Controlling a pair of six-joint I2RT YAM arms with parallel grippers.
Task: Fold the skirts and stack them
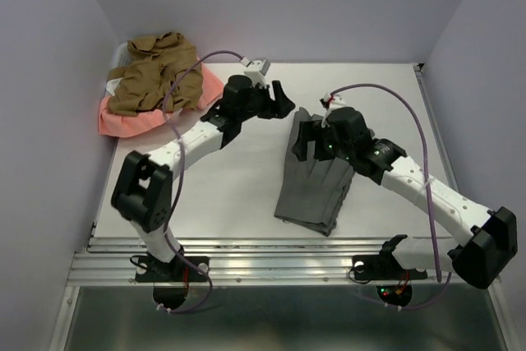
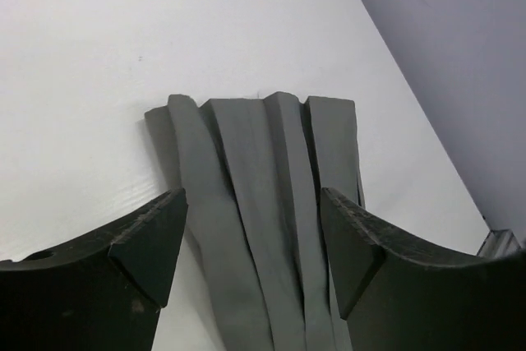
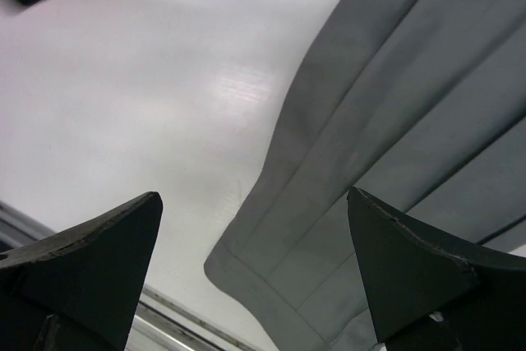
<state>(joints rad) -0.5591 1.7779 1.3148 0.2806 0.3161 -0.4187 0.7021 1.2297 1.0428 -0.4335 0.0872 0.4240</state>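
Note:
The grey skirt (image 1: 316, 182) lies folded in long pleats in the middle of the table. It also shows in the left wrist view (image 2: 255, 203) and the right wrist view (image 3: 386, 145). My left gripper (image 1: 278, 98) is open and empty, hovering just left of the skirt's far end (image 2: 253, 240). My right gripper (image 1: 310, 141) is open and empty, above the skirt's upper part (image 3: 255, 240). The tan-brown skirt (image 1: 156, 76) is crumpled on the salmon-pink skirt (image 1: 123, 121) at the far left corner.
The pile of two skirts partly covers a white basket (image 1: 115, 80) at the back left. Purple cables loop over both arms. A metal rail (image 1: 246, 260) runs along the near table edge. Walls close in on the left, back and right.

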